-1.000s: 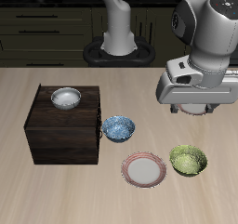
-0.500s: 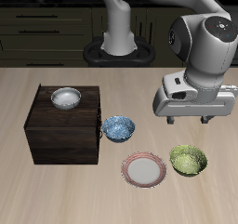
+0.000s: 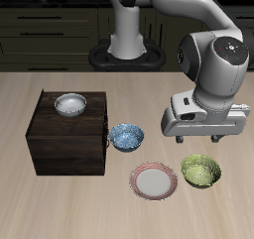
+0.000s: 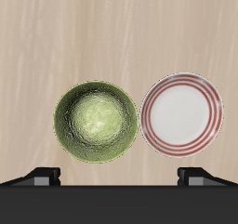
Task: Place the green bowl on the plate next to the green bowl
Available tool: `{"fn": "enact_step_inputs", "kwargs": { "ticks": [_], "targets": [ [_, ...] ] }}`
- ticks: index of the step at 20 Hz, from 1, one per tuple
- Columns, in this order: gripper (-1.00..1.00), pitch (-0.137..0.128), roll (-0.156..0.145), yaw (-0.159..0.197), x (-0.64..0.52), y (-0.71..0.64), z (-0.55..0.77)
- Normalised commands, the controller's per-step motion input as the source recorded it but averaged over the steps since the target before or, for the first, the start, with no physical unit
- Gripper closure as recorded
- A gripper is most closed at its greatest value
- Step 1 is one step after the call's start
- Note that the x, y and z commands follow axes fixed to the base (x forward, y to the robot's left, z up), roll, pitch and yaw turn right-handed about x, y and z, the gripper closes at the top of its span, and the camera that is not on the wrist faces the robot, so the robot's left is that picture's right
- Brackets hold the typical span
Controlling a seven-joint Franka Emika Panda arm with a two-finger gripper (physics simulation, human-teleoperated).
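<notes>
The green bowl (image 3: 200, 171) (image 4: 96, 122) is small, yellow-green and mottled, and it rests upright on the table near the front edge. Right beside it, a narrow gap apart, lies the plate (image 3: 155, 180) (image 4: 183, 114), flat with a reddish-pink striped rim and a pale centre that holds nothing. My gripper (image 3: 201, 140) (image 4: 121, 177) hangs open a short way above the green bowl, pointing down. In the wrist view its two fingertips stand wide apart with nothing between them.
A blue-patterned bowl (image 3: 126, 137) sits on the table just behind the plate. Beside it stands a dark wooden box (image 3: 67, 139) with a white bowl (image 3: 69, 105) on top. The robot's base (image 3: 126, 53) is at the table's back edge.
The arm has lowered steadily, bringing the open gripper down toward the green bowl. The bowls and plate have not moved.
</notes>
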Motion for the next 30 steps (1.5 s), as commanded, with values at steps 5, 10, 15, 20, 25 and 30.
{"fn": "enact_step_inputs", "kwargs": {
  "ticks": [5, 10, 15, 20, 25, 30],
  "targets": [
    [-1.0, 0.032, -0.005, -0.011, 0.0, -0.01, -0.27],
    [-1.0, 0.032, -0.009, -0.01, 0.01, -0.01, -0.3],
    [-1.0, 0.008, 0.009, -0.013, -0.02, 0.02, -0.2],
    [-1.0, 0.019, -0.005, -0.008, 0.03, -0.04, -0.2],
    [-1.0, 0.01, -0.006, -0.006, 0.01, -0.08, -0.14],
    [-1.0, 0.011, -0.012, 0.009, 0.0, -0.1, -0.18]
  ]
}}
